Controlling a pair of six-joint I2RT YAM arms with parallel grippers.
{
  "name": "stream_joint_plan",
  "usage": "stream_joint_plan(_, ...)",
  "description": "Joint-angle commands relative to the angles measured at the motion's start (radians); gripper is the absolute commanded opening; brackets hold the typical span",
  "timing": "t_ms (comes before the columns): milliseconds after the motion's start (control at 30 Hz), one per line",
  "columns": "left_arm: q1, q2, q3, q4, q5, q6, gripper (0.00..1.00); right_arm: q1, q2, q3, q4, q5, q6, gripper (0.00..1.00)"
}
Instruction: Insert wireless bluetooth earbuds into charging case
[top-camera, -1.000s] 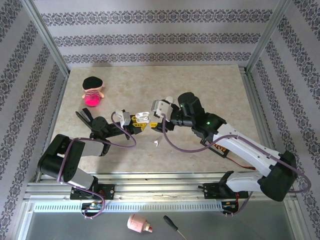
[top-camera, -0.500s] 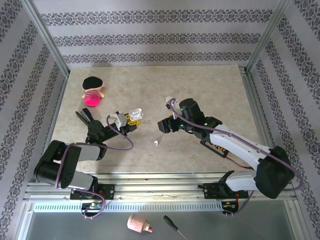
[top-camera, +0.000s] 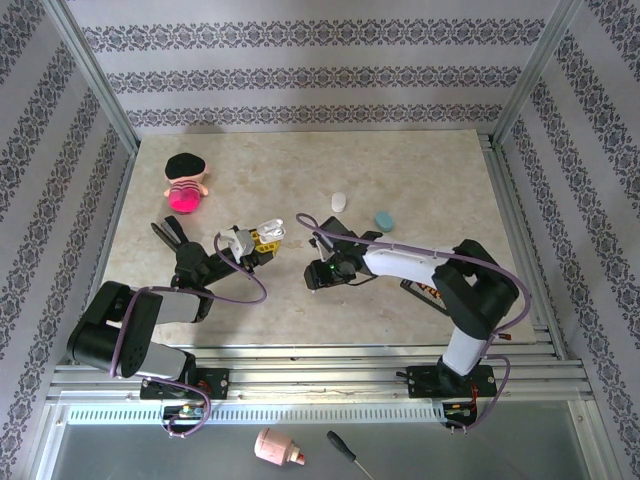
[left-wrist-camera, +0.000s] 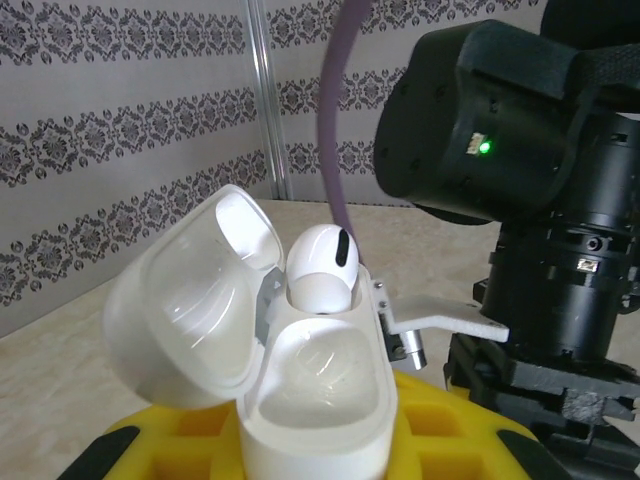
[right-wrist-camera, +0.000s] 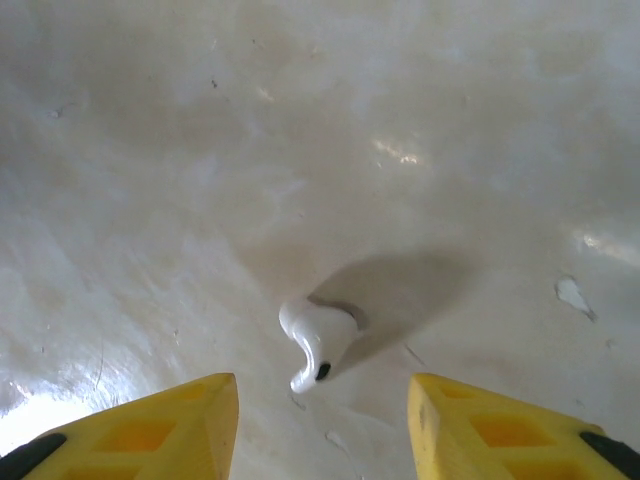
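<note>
Since the previous frame, the right gripper (right-wrist-camera: 322, 395) has lowered to the table (top-camera: 420, 170), over the loose white earbud (right-wrist-camera: 318, 340). The left gripper (top-camera: 258, 240) is unchanged. The right fingers (right-wrist-camera: 180, 420) stand partly open; the earbud lies on the table between them, touching neither. The left fingers (left-wrist-camera: 190, 445) are clamped on the open charging case (left-wrist-camera: 300, 390). We see a second earbud (left-wrist-camera: 322, 265) seated in one socket.

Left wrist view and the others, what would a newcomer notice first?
The open white case, clamped in the left tool, with one earbud seated in it. Next, a loose earbud lying on the table inside the open right tool. A pink doll in a black hat lies at the table's far left.
</note>
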Motion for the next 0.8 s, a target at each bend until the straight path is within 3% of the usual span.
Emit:
stream_joint_plan(0,0.010,-0.022,-0.017,0.004,0.008,0.021,0.00,-0.001,0.042,0.058,-0.041,-0.050,-0.071,0.50)
stream_joint_plan(300,0.009,-0.038,-0.018,-0.010,0.022,0.011,0.00,-0.014,0.146,0.122,-0.032,-0.148,-0.203,0.54)
stream_joint_plan(767,0.010,-0.064,-0.011,-0.053,0.018,0.028,0.00,-0.013,0.083,0.036,-0.076,-0.054,-0.152,0.35)
